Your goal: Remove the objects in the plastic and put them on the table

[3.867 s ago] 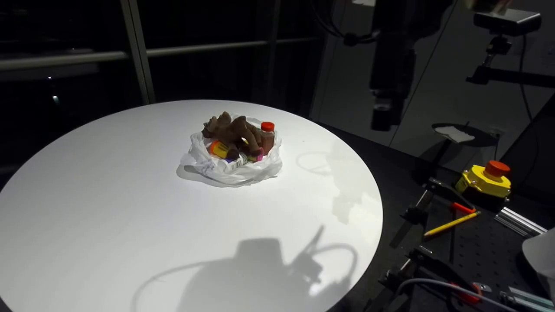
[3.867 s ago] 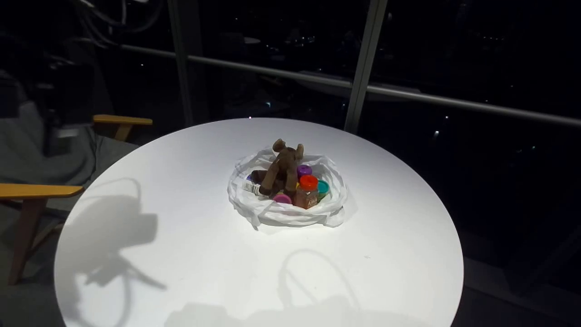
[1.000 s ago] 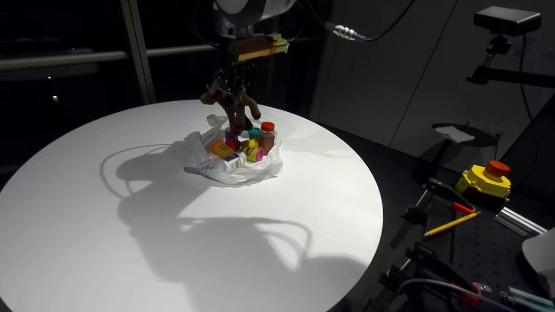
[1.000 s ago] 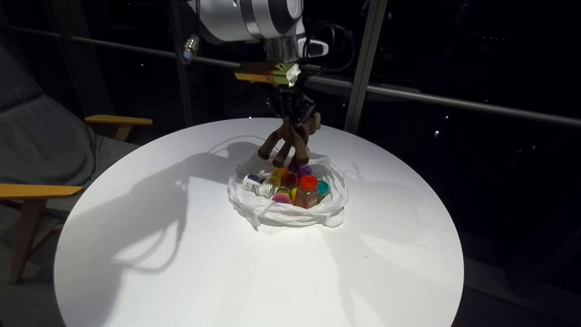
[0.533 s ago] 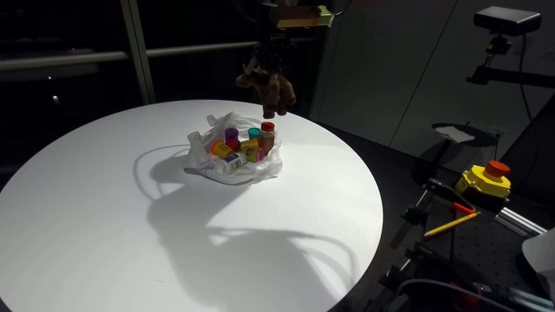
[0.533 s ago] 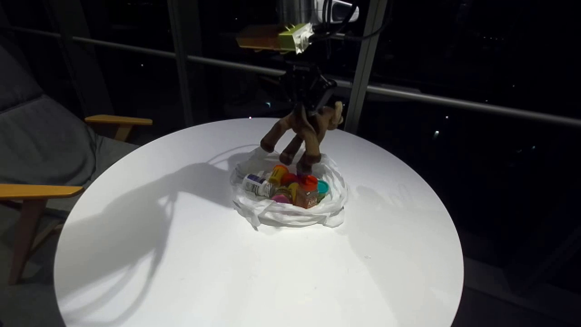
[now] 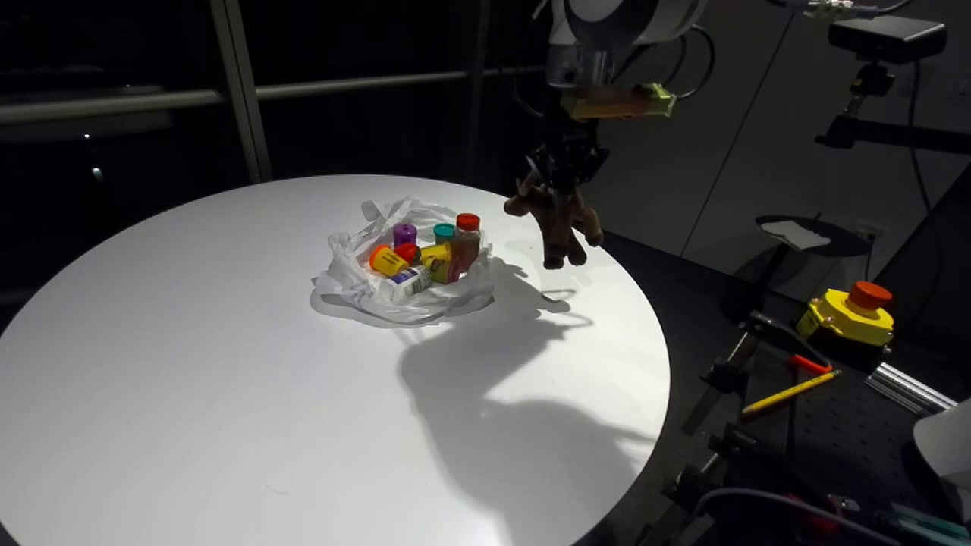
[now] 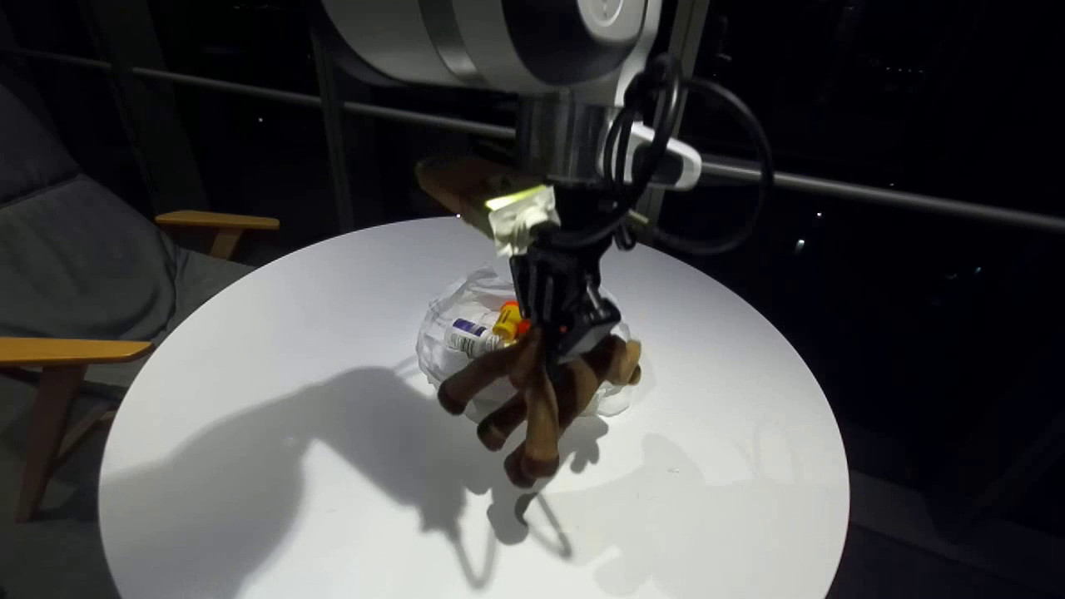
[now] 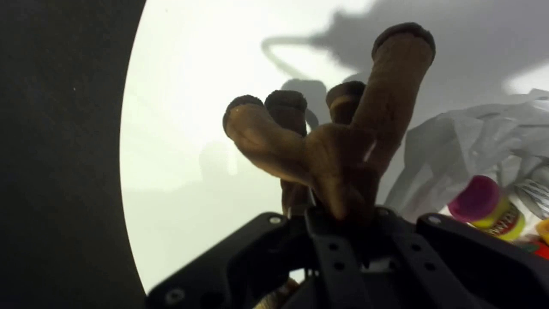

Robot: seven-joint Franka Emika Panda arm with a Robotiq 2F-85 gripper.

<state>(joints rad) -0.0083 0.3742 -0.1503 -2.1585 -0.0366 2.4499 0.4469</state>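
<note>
Evidently, the brown long-limbed plush toy (image 8: 574, 389) is pinched by the tightly closed black gripper (image 9: 349, 214) above the round white table (image 7: 212, 379), beside the crumpled, translucent white plastic bag (image 7: 421, 309). If released too high, such a splayed shape might be toppled back against the bag.
</note>
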